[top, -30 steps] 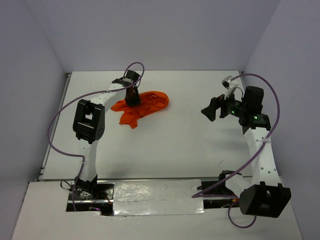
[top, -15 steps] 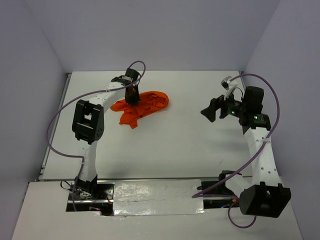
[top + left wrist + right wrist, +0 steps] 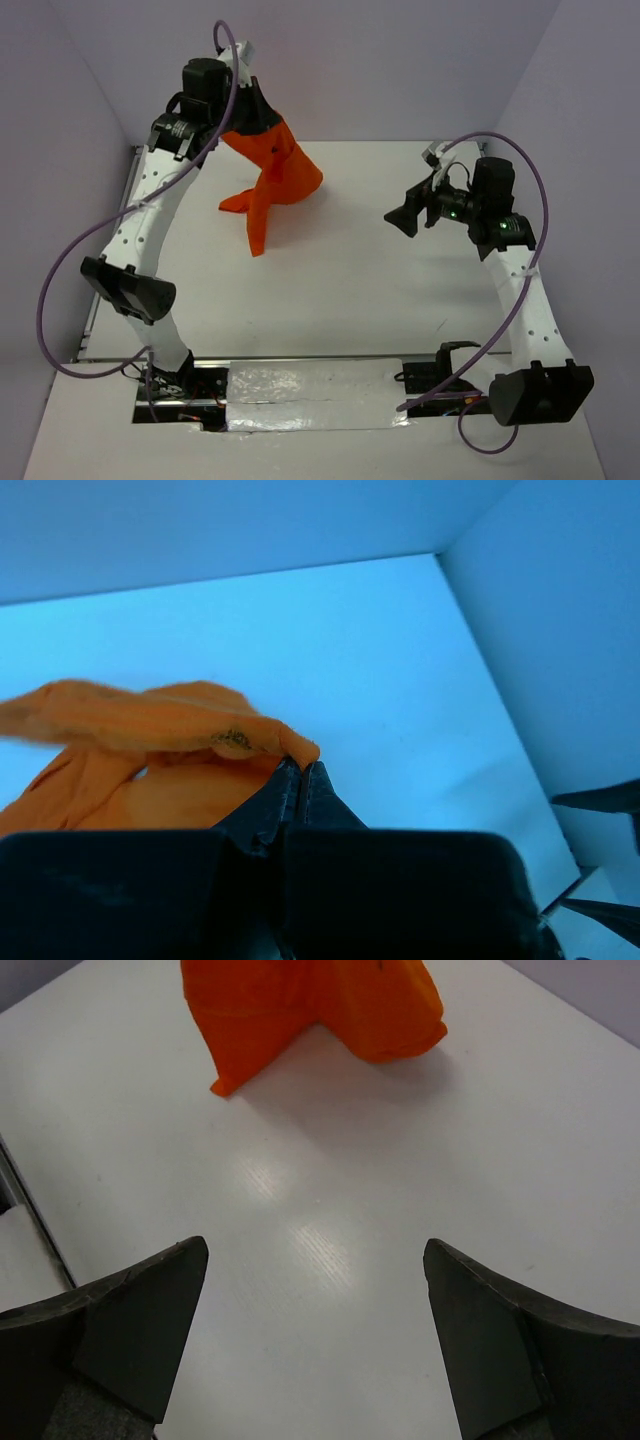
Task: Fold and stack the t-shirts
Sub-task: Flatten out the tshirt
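Observation:
The orange t-shirt (image 3: 272, 172) hangs bunched from my left gripper (image 3: 247, 118), which is raised high at the back left and shut on an edge of the cloth. Its lower part still trails on the white table (image 3: 350, 280). In the left wrist view my left gripper (image 3: 301, 765) pinches a fold of the t-shirt (image 3: 150, 725). My right gripper (image 3: 402, 220) is open and empty above the right of the table, facing left towards the shirt. In the right wrist view the t-shirt (image 3: 310, 1005) lies at the top, well beyond my right gripper (image 3: 315, 1260).
Grey walls close the table at the back and both sides. Purple cables loop from both arms. A foil-covered strip (image 3: 310, 385) and the arm bases sit at the near edge.
My left arm has risen sharply from table level, lifting the t-shirt from a flat heap into a hanging bunch. My right gripper has shifted slightly left.

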Controlling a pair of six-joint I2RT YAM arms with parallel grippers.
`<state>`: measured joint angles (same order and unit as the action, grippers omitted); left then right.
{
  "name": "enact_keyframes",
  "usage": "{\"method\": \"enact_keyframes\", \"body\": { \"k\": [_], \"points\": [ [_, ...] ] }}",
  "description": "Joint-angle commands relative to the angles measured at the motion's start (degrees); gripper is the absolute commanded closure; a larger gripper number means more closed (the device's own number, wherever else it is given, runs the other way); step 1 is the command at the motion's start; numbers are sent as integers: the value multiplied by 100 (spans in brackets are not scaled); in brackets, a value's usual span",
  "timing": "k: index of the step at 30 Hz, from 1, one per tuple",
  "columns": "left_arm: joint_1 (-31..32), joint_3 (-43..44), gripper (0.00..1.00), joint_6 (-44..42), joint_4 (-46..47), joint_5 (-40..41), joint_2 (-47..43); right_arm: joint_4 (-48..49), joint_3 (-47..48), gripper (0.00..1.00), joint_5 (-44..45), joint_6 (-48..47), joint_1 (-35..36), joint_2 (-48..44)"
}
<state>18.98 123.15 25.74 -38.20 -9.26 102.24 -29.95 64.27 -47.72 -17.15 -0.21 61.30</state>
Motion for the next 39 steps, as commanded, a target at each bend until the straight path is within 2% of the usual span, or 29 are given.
{"method": "enact_keyframes", "body": {
  "k": [1,7,13,16,20,24,30,39],
  "points": [
    [-35,156,100,89,303,-515,-238,481,498,4,167,141,432,110],
    [-35,587,100,256,453,-718,-626,1008,1210,4,237,668,662,575],
    [-18,368,100,625,707,-955,-836,1588,1553,4,70,1204,864,708],
    [44,95,100,949,1050,-1060,-925,1704,1589,6,368,1424,1312,708],
    [193,384,100,1161,1139,-1052,-749,1861,1510,8,615,2134,1734,717],
    [308,622,100,1416,1253,-938,-661,1914,1238,9,913,2365,2295,577],
    [404,657,100,1662,1508,-745,-661,1818,1210,14,2002,2506,3015,681],
    [483,622,100,1768,1429,-507,-687,1774,1342,13,4621,3007,4353,1208]
  ]
}}
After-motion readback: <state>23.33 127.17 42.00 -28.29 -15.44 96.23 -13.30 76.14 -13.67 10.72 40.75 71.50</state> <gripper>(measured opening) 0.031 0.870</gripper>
